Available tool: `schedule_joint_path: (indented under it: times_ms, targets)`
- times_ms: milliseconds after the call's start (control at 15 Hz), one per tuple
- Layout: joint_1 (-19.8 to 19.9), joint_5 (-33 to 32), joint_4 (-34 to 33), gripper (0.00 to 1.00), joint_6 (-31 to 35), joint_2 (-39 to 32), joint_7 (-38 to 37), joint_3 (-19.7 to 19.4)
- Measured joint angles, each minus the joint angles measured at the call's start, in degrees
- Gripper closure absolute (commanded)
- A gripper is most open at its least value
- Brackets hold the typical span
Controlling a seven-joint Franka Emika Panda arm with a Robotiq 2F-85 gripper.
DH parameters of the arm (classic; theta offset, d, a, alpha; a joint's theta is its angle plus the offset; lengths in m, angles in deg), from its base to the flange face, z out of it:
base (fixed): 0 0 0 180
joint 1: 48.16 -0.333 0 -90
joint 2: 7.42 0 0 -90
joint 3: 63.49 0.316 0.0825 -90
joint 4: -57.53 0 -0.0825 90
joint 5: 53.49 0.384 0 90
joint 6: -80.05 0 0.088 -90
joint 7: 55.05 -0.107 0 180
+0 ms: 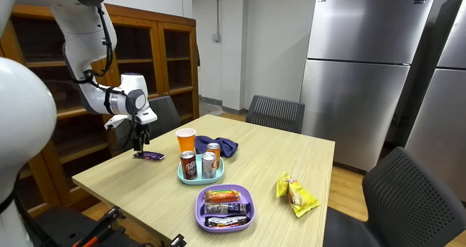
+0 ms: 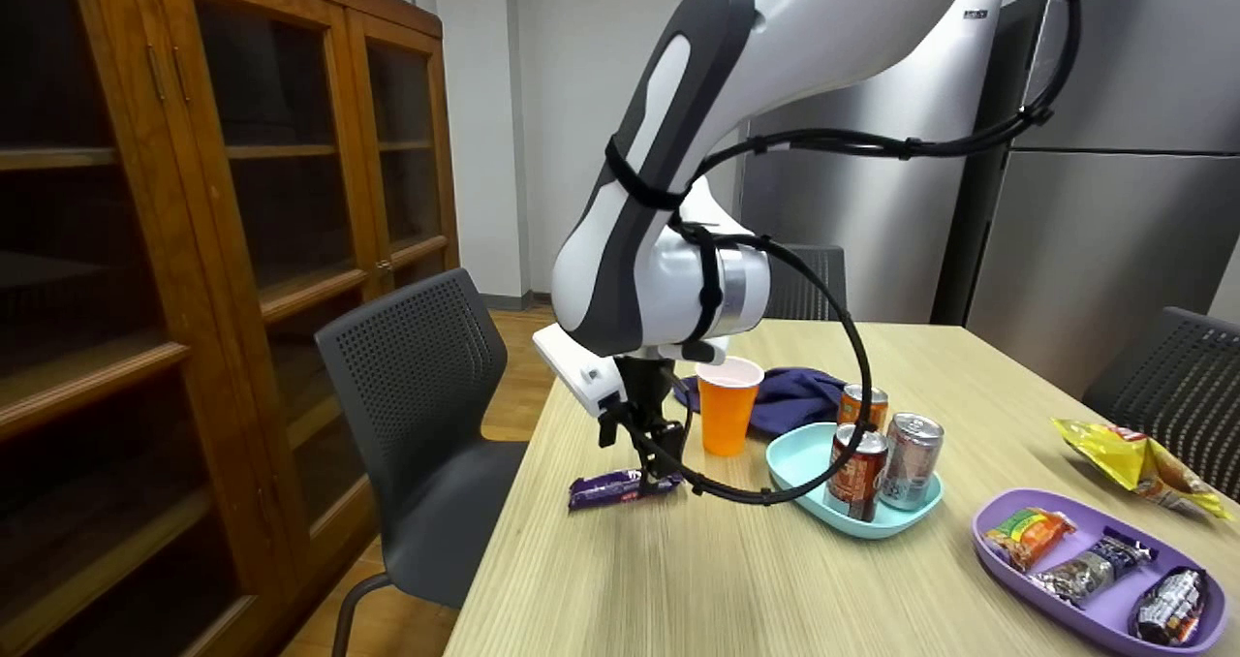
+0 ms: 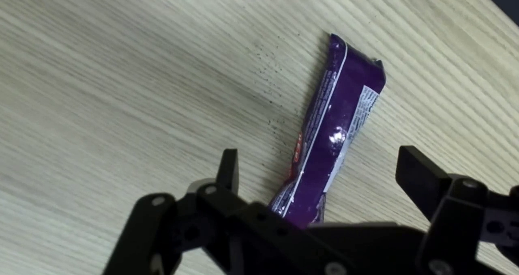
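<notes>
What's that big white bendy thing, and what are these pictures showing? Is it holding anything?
That is a jointed white-and-grey robot arm. At its end are black jaws, which pinch things a bit like your finger and thumb.

Two pictures come from cameras standing outside the robot, looking at the scene from different places. The close-up comes from a camera on its wrist.

On the pale wooden table are a tall orange cup, a crumpled dark blue cloth, a light blue tray with three metal drink cans, a light purple tray with three wrapped snacks, and crinkly yellow snack packaging.

Nothing is held. In the close-up the jaws stand wide open; a long, shiny dark purple packet shows between them, with a gap on each side.
</notes>
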Motion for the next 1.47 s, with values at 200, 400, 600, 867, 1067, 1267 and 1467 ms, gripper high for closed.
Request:
schedule_joint_path:
  times_ms: [200,400,600,867,1067,1267,1467]
  targets:
    - [0.19,0.00,-1.36,0.00,0.00,-1.82,-2.64,0.00]
    - [0.29,0.00,-2.28,0.25,0.00,-2.97,-4.68,0.00]
    - [0.31,0.00,-2.86,0.42,0.01,-3.58,-5.78,0.00]
    - [0.32,0.00,-3.03,0.73,0.01,-3.67,-6.41,0.00]
    - [0.38,0.00,-3.06,0.95,0.01,-3.67,-6.73,-0.01]
    - [0.47,0.00,-3.11,0.97,0.01,-3.67,-7.21,-0.03]
    - [0.40,-0.58,-3.12,0.96,0.00,-3.55,-7.21,-0.03]
